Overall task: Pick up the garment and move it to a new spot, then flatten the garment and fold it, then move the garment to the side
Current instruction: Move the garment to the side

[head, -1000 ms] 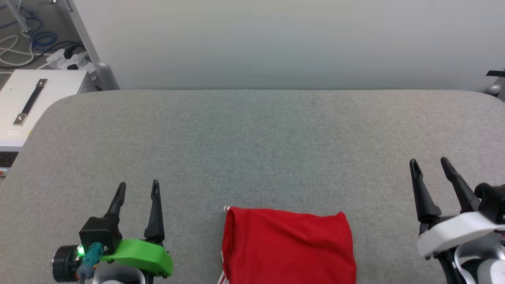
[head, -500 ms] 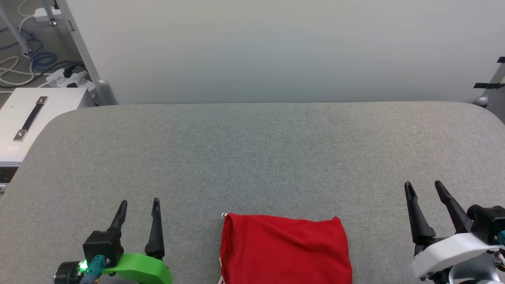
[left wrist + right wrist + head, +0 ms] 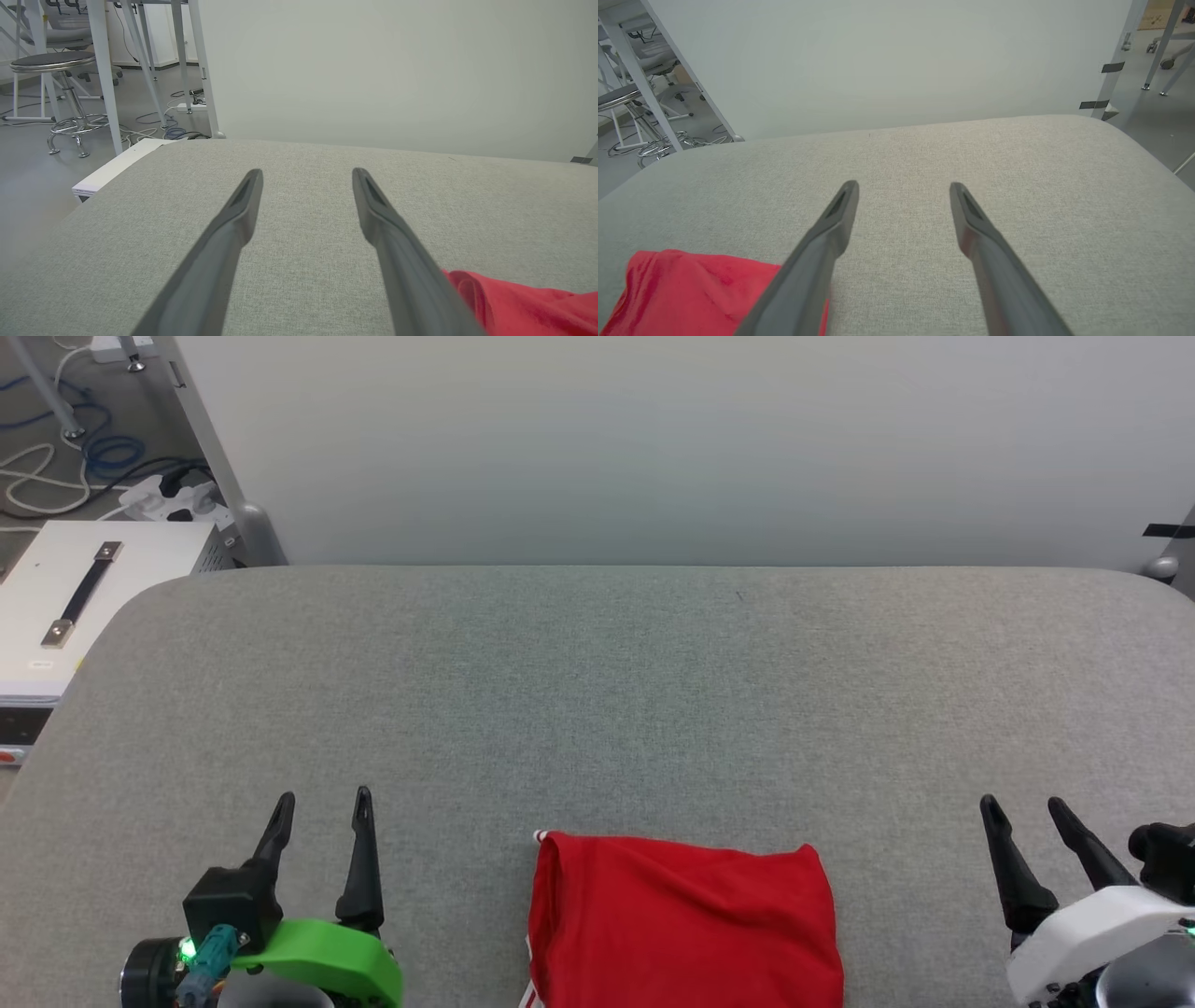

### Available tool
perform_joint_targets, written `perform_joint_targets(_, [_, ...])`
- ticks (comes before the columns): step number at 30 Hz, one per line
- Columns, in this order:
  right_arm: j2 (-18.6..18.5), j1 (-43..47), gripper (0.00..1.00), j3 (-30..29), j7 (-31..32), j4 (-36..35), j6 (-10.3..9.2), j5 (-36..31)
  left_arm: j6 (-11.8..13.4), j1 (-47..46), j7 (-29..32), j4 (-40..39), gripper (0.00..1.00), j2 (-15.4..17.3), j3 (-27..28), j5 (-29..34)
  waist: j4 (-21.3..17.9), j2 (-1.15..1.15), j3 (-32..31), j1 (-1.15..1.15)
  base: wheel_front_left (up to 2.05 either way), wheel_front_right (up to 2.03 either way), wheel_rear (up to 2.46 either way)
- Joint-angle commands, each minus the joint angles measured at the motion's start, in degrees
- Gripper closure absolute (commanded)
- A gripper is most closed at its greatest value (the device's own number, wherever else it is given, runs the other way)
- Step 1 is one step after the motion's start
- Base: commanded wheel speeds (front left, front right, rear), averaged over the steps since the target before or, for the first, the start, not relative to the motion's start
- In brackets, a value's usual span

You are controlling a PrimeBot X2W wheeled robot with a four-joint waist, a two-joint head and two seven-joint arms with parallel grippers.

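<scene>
Soft red garment [image 3: 681,924], a wrinkled rectangle, lies between left gripper [image 3: 322,800] and right gripper [image 3: 1022,805], both released and empty. Grey woven tabletop [image 3: 597,691] extends open ahead of both.

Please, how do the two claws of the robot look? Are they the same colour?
Both have two long, dark, tapering fingers on a black block. The left claw has a bright green shell behind it, with a teal plug and a small green light beside it. The right claw has a white shell.

One garment [image 3: 681,924]; two grippers [image 3: 323,793] [image 3: 1021,801]; one table [image 3: 597,709]
</scene>
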Motion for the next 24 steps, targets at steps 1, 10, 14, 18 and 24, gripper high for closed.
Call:
perform_joint_targets(1, [-1.25, 0.64, 0.0, 0.22, 1.94, 0.77, -0.04, 2.13, -0.07, -1.23, -0.3, -0.29, 0.0, 0.11, 0.38, 0.0, 0.85, 0.0, 0.96, 0.0, 0.0, 0.0, 0.0])
perform_joint_targets(10, [-8.62, 2.52, 0.0, 8.67, 16.88, 2.74, -0.04, 15.4, 0.0, -3.33, -0.32, -1.56, 0.0, -0.98, 0.84, 0.8, 2.93, 0.0, 5.12, 0.0, 0.0, 0.0, 0.0])
perform_joint_targets(14, [-9.79, 2.02, 0.0, 13.41, 19.8, 3.24, -0.04, 19.75, -0.23, -4.31, -0.32, -1.77, 0.0, -1.75, 1.09, 1.33, 3.78, 0.0, 6.91, 0.0, 0.0, 0.0, 0.0])
perform_joint_targets(18, [-10.28, 0.3, 0.0, 16.49, 20.31, 5.01, -0.04, 22.27, -0.62, -5.5, -0.33, -1.9, 0.0, -2.48, 1.29, 2.0, 4.57, 0.0, 8.77, 0.0, 0.0, 0.0, 0.0])
perform_joint_targets(24, [-10.9, -2.72, 0.0, 19.77, 19.42, 9.37, -0.04, 24.21, -1.3, -6.98, -0.33, -1.73, 0.0, -3.78, 1.68, 3.02, 5.62, 0.0, 11.33, 0.0, 0.0, 0.0, 0.0])
